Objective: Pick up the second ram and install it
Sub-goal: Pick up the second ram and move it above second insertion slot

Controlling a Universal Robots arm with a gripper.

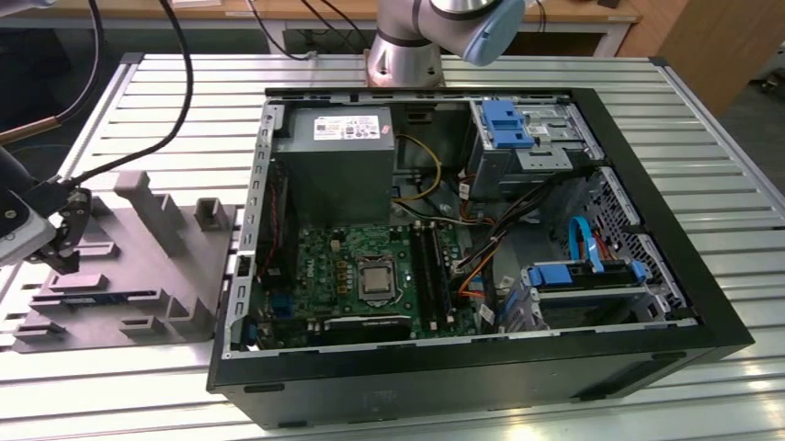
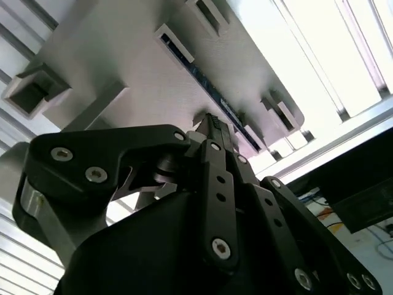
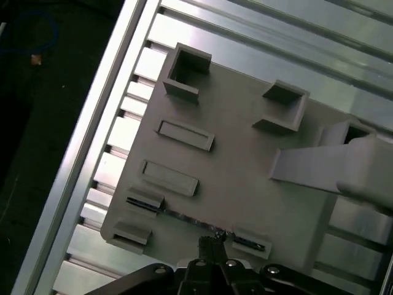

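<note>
Hovering at the second ram [image 2: 206, 83], seated in its grey holder [image 3: 233, 184] on the table [image 1: 687, 119], the claw [image 2: 210, 121] looks pressed together; contact unclear. Ram not lifted, motherboard [image 1: 344, 266] installation undone.

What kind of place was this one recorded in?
Most likely a robotics lab bench for computer assembly: a slatted aluminium table carries an open desktop computer case, a grey fixture plate holding the second ram, and the robot arm's base.
</note>
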